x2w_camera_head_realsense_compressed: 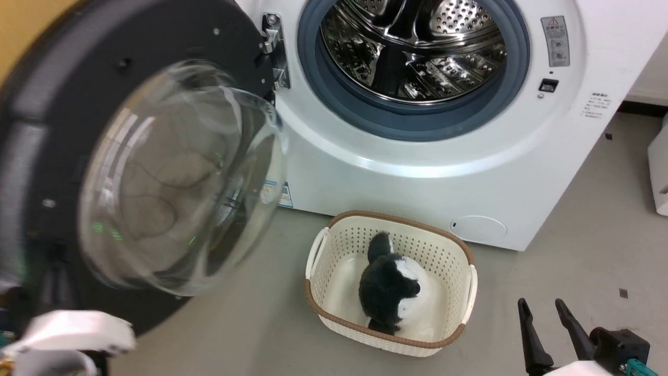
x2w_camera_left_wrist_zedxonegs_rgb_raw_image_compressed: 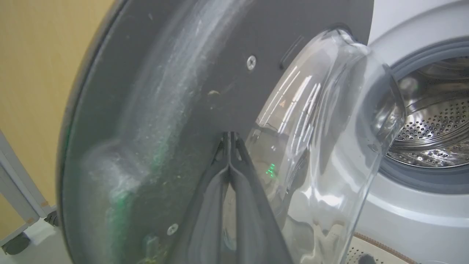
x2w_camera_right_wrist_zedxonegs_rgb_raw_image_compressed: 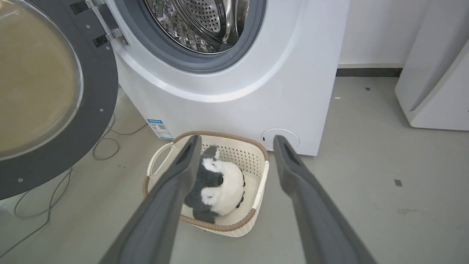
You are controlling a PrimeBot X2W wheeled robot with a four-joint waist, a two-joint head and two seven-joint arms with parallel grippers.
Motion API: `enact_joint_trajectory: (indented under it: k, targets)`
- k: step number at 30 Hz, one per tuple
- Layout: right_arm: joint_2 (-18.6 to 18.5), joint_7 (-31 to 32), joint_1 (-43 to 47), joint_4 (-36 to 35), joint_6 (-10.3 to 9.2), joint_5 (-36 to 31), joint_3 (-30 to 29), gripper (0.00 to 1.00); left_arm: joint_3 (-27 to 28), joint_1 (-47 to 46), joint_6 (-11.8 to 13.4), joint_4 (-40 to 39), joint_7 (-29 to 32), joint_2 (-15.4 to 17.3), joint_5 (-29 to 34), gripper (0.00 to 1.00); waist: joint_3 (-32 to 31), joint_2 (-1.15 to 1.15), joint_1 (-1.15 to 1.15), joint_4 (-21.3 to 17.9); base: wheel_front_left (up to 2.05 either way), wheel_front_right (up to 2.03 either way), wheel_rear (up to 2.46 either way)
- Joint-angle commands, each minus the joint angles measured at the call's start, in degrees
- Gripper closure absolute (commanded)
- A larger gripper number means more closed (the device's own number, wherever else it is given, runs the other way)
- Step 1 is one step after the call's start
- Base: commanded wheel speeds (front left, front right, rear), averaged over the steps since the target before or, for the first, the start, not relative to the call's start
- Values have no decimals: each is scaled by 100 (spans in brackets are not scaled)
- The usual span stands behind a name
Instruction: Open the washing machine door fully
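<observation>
Checking washing machine door point(x2w_camera_head_realsense_compressed: 52, 130): swung wide on its hinge at the left of washing machine point(x2w_camera_head_realsense_compressed: 417, 177), with its inner face and glass bowl toward the head camera and the drum exposed. Left gripper point(x2w_camera_left_wrist_zedxonegs_rgb_raw_image_compressed: 229, 137) fingers are clenched together and empty, tips at the door's dark inner ring just beside the bowl; contact unclear. Right gripper point(x2w_camera_right_wrist_zedxonegs_rgb_raw_image_compressed: 236, 141) fingers are spread, holding nothing, to the right of basket point(x2w_camera_right_wrist_zedxonegs_rgb_raw_image_compressed: 242, 156) with plush toy point(x2w_camera_right_wrist_zedxonegs_rgb_raw_image_compressed: 223, 187) on the floor.

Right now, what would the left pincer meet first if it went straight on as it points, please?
The dark inner face of the large round black washing machine door, beside its clear glass bowl; the shut left pincer may be touching it.
</observation>
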Motion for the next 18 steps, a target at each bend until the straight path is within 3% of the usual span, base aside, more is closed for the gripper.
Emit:
enact_joint_trajectory:
  k: [1,10,18]
  targets:
    - [17,13,-104,-17,3,-45,-4,0,163,-136,-24,144,-94,86,-76,100,24,0,-1,-17,0,0,0]
    - [17,74,-153,-7,3,-72,-5,0,789,-745,-542,1461,-580,392,-443,100,38,0,-1,-68,0,0,0]
    - [17,49,-103,68,3,-19,27,0,694,-733,-656,1791,-683,325,-322,100,-114,0,-1,-88,0,0,0]
